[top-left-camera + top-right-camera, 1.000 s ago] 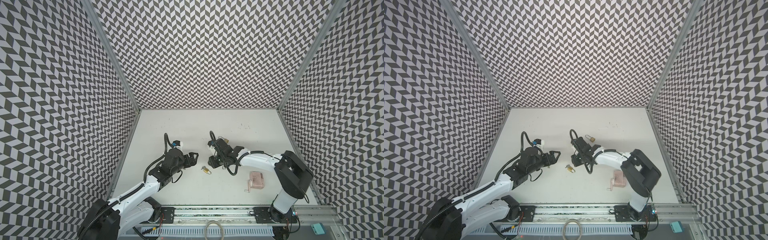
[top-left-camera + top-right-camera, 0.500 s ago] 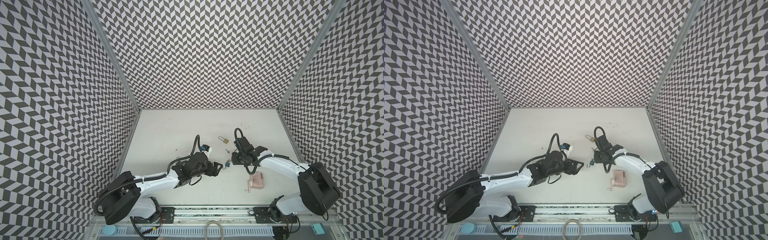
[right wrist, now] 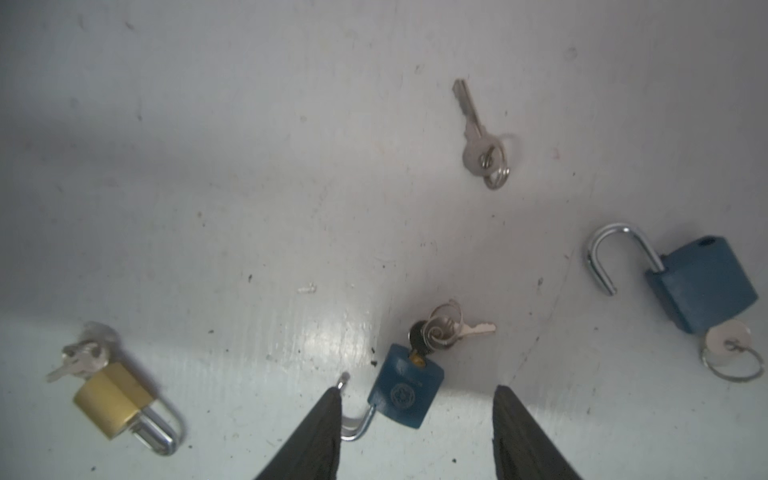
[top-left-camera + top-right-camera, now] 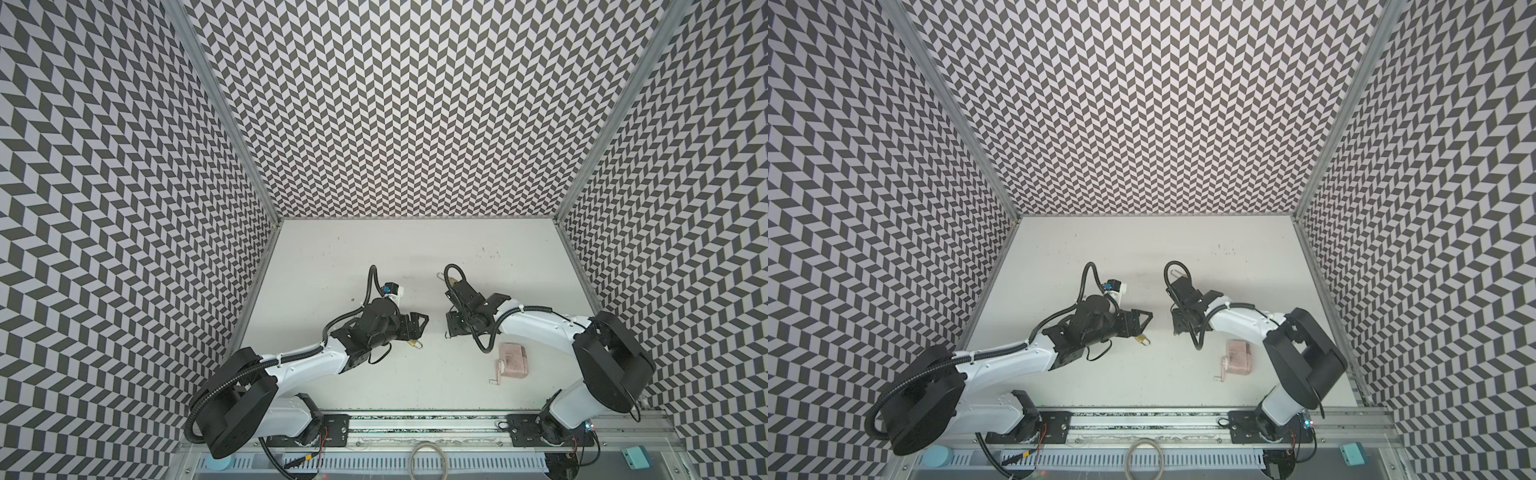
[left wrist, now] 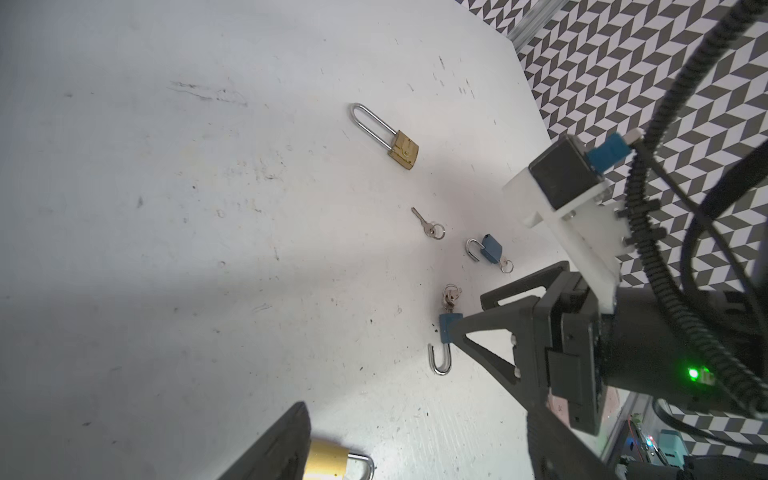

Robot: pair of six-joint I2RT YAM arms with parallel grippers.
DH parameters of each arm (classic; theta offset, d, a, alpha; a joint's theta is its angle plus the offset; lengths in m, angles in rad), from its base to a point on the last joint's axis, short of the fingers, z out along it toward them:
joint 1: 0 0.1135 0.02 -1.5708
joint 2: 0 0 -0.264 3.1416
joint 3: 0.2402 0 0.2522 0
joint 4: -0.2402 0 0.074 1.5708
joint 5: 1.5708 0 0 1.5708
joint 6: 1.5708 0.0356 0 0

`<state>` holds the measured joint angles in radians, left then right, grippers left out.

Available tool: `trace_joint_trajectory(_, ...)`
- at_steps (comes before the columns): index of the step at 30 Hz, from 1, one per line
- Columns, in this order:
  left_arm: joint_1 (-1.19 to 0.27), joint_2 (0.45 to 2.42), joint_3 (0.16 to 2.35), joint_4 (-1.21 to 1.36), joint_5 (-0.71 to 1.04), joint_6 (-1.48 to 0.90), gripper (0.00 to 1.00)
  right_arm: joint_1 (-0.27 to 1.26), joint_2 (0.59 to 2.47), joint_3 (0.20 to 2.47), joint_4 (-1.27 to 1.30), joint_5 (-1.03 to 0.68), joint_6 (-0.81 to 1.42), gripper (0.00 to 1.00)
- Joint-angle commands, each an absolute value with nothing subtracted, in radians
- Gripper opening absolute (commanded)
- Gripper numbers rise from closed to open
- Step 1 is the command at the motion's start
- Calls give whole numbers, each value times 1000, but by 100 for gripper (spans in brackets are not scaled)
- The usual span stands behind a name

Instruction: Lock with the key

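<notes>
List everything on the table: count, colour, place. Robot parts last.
blue padlock with key bunch: one, blue, between the fingers of the right tool, shackle open.
second blue padlock: one, blue, nearby, shackle open.
small brass padlock: one, gold, near the left tool.
long-shackle padlock: one, brass, farther back.
loose key: one, silver, mid-table.
pink box: one, pink, front right.
table: one, white.
left tool: one, black, open.
right tool: one, black, open.
</notes>
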<state>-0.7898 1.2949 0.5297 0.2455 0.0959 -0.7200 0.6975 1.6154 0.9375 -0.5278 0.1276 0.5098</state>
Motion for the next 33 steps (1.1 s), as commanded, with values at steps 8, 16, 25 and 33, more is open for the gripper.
trace_joint_trajectory(8,-801,1247,535,231,106,-672,83,701,1746,1028,-554,224,476,57)
trace_joint_trajectory(16,-848,1252,539,242,92,-648,83,693,1749,1016,-583,278,485,56)
trace_joint_trajectory(25,-849,1235,526,238,81,-650,83,680,1645,889,-591,238,510,52)
trace_joint_trajectory(33,-849,1246,526,247,85,-660,83,688,1568,811,-585,159,520,48)
